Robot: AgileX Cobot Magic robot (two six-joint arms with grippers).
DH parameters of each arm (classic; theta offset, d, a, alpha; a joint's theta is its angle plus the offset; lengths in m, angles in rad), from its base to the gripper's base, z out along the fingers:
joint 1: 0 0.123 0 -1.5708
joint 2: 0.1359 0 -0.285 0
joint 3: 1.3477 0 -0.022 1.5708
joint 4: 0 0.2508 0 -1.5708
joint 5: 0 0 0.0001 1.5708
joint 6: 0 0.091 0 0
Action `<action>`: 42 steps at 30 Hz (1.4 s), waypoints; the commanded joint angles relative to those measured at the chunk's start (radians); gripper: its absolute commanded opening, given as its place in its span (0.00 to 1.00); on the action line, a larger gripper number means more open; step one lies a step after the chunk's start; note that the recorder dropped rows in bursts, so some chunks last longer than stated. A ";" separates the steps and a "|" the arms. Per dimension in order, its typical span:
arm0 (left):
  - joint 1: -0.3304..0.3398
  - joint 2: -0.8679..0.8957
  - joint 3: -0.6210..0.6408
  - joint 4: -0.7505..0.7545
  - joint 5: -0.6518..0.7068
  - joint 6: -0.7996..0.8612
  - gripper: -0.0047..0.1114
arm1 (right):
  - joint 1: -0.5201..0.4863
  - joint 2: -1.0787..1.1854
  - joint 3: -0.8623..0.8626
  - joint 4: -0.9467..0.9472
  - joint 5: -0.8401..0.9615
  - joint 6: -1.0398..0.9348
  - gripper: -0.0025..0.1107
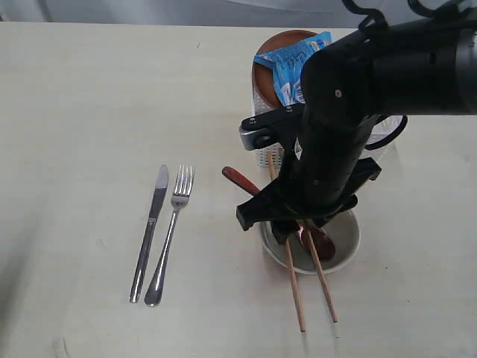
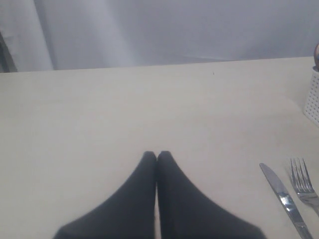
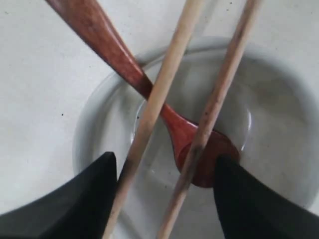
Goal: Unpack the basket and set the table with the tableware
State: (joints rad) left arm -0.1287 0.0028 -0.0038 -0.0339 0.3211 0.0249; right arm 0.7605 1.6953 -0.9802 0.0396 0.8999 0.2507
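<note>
We see a large pale cream tabletop (image 1: pixel 89 97) with faint wood grain filling the frame. Left of centre, towards the bottom, a steel knife (image 1: pixel 149 235) and a steel fork (image 1: pixel 170 239) lie side by side, close but apart. At lower right sits a pale grey-green round bowl (image 1: pixel 346 239). Above it, at upper right, stands a white lattice plastic basket (image 1: pixel 268 156).

The exterior view looks steeply down on the bench (image 1: pixel 89 112) from high up, taking in most of it. The left wrist view sits low, facing along the bench to its far edge, sharing the knife (image 2: pixel 284 199) and fork (image 2: pixel 304 186) with the exterior. The right wrist view hangs very close above the bowl (image 3: pixel 279 124), facing down; the exterior shows it too
</note>
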 commanded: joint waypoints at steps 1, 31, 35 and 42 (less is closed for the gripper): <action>0.003 -0.003 0.004 0.003 -0.002 0.006 0.04 | 0.000 -0.002 0.005 -0.027 0.007 -0.011 0.46; 0.003 -0.003 0.004 0.009 -0.002 0.006 0.04 | 0.000 -0.002 0.005 0.042 -0.005 0.026 0.26; 0.003 -0.003 0.004 0.009 -0.002 0.006 0.04 | 0.000 -0.002 0.005 0.042 -0.003 0.080 0.26; 0.003 -0.003 0.004 0.009 -0.002 0.006 0.04 | 0.000 -0.002 0.005 0.042 -0.007 0.155 0.26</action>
State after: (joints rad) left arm -0.1287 0.0028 -0.0038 -0.0274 0.3211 0.0249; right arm 0.7605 1.6953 -0.9802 0.0811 0.8939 0.3791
